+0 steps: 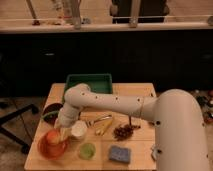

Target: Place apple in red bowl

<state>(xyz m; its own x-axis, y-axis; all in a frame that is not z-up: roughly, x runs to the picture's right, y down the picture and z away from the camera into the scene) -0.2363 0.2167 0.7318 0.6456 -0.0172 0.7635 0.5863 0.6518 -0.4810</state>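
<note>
Seeing a round reddish-yellow apple (52, 136) sitting inside a shallow round red bowl (45, 150), toward its back rim. Finding the bowl standing upright at the front left corner of the tabletop (141, 144). Noting the cream gripper (65, 133) hanging just beside the apple, over the rim.

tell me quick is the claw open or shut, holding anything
claw: partly open, cannot be told whether holding anything; it is low over the right side of the red bowl, right beside the apple.
</note>
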